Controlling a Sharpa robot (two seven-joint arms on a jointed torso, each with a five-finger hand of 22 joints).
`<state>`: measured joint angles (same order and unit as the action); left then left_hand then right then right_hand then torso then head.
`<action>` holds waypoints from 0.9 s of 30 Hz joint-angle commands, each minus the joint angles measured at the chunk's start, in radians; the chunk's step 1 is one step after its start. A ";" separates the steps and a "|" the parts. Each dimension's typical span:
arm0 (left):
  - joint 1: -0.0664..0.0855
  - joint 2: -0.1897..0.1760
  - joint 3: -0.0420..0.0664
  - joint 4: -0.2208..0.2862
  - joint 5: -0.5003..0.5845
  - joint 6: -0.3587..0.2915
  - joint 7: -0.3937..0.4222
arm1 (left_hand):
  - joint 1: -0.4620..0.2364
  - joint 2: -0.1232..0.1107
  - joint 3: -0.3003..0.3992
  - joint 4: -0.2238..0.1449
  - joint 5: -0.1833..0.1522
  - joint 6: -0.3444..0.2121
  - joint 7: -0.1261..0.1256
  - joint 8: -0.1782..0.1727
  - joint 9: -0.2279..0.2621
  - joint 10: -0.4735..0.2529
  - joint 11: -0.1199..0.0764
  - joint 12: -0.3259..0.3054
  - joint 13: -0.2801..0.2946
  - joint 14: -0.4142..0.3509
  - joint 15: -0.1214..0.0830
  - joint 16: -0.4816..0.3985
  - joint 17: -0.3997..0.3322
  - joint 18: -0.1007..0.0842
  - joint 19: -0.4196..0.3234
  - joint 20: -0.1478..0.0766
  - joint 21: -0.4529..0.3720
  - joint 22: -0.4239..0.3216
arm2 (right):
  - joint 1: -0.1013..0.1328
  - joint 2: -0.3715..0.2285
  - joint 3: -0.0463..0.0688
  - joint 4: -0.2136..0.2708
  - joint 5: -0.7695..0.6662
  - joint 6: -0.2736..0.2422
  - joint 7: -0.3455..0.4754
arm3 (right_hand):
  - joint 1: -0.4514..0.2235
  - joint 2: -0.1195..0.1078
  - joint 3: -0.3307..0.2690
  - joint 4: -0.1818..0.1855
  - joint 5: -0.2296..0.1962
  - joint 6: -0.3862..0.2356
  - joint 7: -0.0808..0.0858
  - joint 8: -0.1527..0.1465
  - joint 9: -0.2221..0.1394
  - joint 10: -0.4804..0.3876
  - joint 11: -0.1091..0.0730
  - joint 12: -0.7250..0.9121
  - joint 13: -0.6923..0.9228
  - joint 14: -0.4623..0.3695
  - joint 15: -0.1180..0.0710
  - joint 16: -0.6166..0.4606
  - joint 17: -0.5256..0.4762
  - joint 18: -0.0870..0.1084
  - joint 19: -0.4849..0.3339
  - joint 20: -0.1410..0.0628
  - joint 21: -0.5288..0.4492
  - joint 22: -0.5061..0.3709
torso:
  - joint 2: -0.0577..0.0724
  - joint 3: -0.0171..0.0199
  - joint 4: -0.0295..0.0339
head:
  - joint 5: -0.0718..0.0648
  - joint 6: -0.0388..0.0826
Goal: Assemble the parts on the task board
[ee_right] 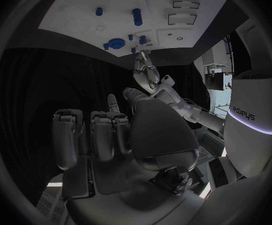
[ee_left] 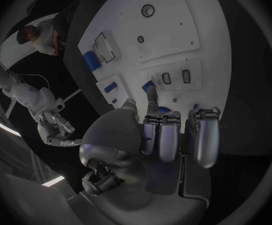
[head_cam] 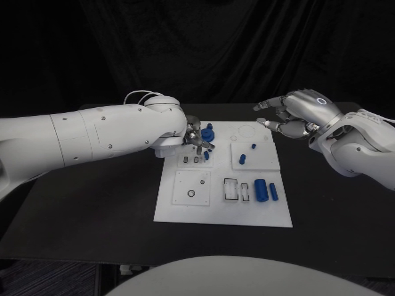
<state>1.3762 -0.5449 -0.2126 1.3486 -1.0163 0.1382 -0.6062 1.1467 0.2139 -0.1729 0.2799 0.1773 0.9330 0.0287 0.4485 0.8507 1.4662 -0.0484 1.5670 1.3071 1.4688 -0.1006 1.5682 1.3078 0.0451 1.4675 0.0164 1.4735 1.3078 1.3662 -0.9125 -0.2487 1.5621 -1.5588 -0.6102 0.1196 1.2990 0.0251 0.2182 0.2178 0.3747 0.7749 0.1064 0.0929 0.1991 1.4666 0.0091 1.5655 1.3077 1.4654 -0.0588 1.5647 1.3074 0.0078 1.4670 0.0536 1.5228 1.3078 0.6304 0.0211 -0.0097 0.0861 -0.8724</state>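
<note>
Left hand (head_cam: pixel 194 139) over task board (head_cam: pixel 223 213) centre-frame, fingertips hidden among blue parts (head_cam: pixel 207 132); grip cannot be told. Right hand (head_cam: pixel 292 115), upper right, curled, holding nothing.

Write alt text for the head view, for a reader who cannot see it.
A white rectangular task board lies on a black table, carrying small blue plastic parts. The robot's left silver hand reaches over the board's far left corner beside a blue part, while its right silver hand hovers with fingers curled beyond the board's far right corner, holding nothing.
</note>
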 commanded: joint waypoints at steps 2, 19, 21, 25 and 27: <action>-0.011 0.008 0.001 -0.008 0.006 0.012 0.005 | -0.003 -0.009 0.006 -0.003 -0.004 0.004 0.005 -0.009 -0.003 0.105 0.008 0.004 0.264 0.102 0.007 0.003 0.263 -0.002 0.016 0.000 -0.006 0.083 | 0.000 -0.001 0.001 0.003 -0.008 0.002 -0.014 | 0.011 0.001 0.007 -0.001 0.005 0.007 0.000 -0.007 -0.002 0.104 0.000 0.005 0.263 0.105 0.005 0.005 0.261 0.004 0.080 0.003 0.005 0.247 | 0.000 -0.0002 0.0016 | -0.002 0.000; -0.034 0.023 0.001 -0.038 -0.024 0.002 0.030 | 0.018 -0.014 0.032 -0.019 0.035 0.021 0.010 -0.058 -0.015 0.105 0.013 0.004 0.264 0.102 0.011 0.003 0.263 0.000 0.012 0.005 -0.013 0.077 | 0.000 0.000 0.001 0.002 -0.008 0.009 -0.023 | 0.011 0.003 0.009 -0.001 0.005 0.007 0.000 -0.007 -0.002 0.104 0.000 0.005 0.263 0.105 0.005 0.005 0.261 0.004 0.080 0.003 0.004 0.247 | -0.001 -0.0001 0.0017 | -0.001 0.000; -0.035 0.025 0.001 -0.041 -0.026 0.002 0.034 | 0.018 -0.014 0.034 -0.019 0.039 0.022 0.010 -0.060 -0.016 0.105 0.013 0.004 0.264 0.102 0.012 0.003 0.263 0.000 0.011 0.005 -0.014 0.076 | 0.000 0.000 0.001 0.002 -0.008 0.010 -0.024 | 0.011 0.003 0.009 -0.001 0.005 0.007 0.000 -0.007 -0.002 0.104 0.000 0.005 0.263 0.105 0.005 0.005 0.261 0.004 0.080 0.003 0.004 0.247 | 0.000 0.0000 0.0014 | 0.000 0.000; -0.037 0.028 0.001 -0.047 -0.028 -0.006 0.040 | 0.020 -0.013 0.038 -0.020 0.046 0.024 0.010 -0.065 -0.016 0.105 0.013 0.004 0.264 0.102 0.012 0.003 0.263 0.000 0.011 0.006 -0.014 0.076 | 0.000 0.001 0.001 0.002 -0.008 0.012 -0.026 | 0.011 0.004 0.011 0.000 0.006 0.009 0.000 -0.007 -0.003 0.104 0.000 0.005 0.263 0.105 0.005 0.004 0.260 0.004 0.080 0.003 0.004 0.247 | 0.000 0.0004 0.0007 | 0.001 0.000; -0.037 0.030 0.001 -0.051 -0.028 -0.010 0.044 | 0.023 -0.013 0.042 -0.022 0.051 0.026 0.010 -0.069 -0.016 0.105 0.013 0.004 0.264 0.102 0.012 0.003 0.263 0.001 0.011 0.006 -0.014 0.076 | 0.000 0.001 0.001 0.001 -0.008 0.014 -0.027 | 0.011 0.004 0.012 0.000 0.006 0.009 0.000 -0.007 -0.003 0.104 0.001 0.005 0.263 0.105 0.005 0.004 0.260 0.005 0.080 0.003 0.004 0.247 | 0.000 0.0001 -0.0001 | 0.002 0.000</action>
<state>1.3404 -0.5174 -0.2127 1.2995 -1.0354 0.1370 -0.5897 1.1602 0.2004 -0.1382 0.2595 0.2242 0.9508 0.0392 0.3850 0.8354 1.4655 -0.0418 1.5673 1.3107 1.4647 -0.0965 1.5682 1.3076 0.0452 1.4675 0.0165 1.4658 1.3076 1.3662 -0.9112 -0.2487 1.5626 -1.5606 -0.6023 0.1137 1.3030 0.0291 0.2250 0.2193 0.3756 0.7749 0.1064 0.0880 0.1975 1.4666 0.0091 1.5655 1.3076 1.4653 -0.0589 1.5647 1.3074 0.0077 1.4670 0.0536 1.5227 1.3076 0.6301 0.0211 -0.0084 0.0869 -0.8726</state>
